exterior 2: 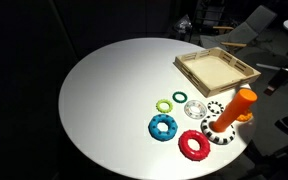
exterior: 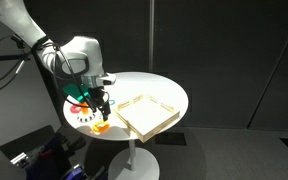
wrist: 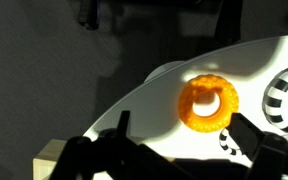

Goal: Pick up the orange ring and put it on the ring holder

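Table edge: the round white table [exterior 2: 104,100] drops away close beside the orange ring [wrist: 207,102] in the wrist view; a clumsy nudge could, I'd say, send the ring over the rim
Gripper: the gripper [wrist: 179,128] hangs above the ring with its fingers spread wide and nothing between them; if it comes down off-centre, a fingertip may land on the ring and skid it instead of straddling it
Ring holder: the ring holder [exterior 2: 240,106] stands near the table's rim in an exterior view; it looks light to me, so a ring brought in tilted could catch the peg's top and tip it
Striped ring: a black-and-white striped ring [wrist: 284,95] lies just beside the orange one; a finger this wide open might drag it along
Orange ring: flat on the table, not gripped; in one exterior view I can plainly tell it apart from the holder
Wooden tray: the wooden tray [exterior 2: 217,70] is empty in both exterior views and sits apart from the rings
Peg: its shaft looks bare; the striped ring lies at its foot, around the base
Loose rings: a red ring [exterior 2: 194,145], a blue ring [exterior 2: 163,126], a green ring [exterior 2: 164,104] and a clear ring [exterior 2: 194,110] lie on the bare table, in no container
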Controlling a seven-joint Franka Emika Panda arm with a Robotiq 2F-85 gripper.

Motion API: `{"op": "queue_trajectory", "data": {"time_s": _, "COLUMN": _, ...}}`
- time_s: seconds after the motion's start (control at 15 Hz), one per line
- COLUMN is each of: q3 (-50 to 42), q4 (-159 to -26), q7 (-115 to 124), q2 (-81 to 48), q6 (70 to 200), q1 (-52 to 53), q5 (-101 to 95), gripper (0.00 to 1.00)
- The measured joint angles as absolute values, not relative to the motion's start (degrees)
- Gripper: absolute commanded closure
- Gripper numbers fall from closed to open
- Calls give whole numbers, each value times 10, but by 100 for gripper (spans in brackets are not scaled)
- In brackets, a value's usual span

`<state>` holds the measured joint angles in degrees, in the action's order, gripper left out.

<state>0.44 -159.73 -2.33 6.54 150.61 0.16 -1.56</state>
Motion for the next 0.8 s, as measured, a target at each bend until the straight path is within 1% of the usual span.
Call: {"op": "queue_trajectory", "data": {"time_s": 0.8, "q3": 3, "q4": -1596, "q7": 54, "q2": -34, "q6": 1614, "q1": 2, "q5": -156, "gripper": 0}}
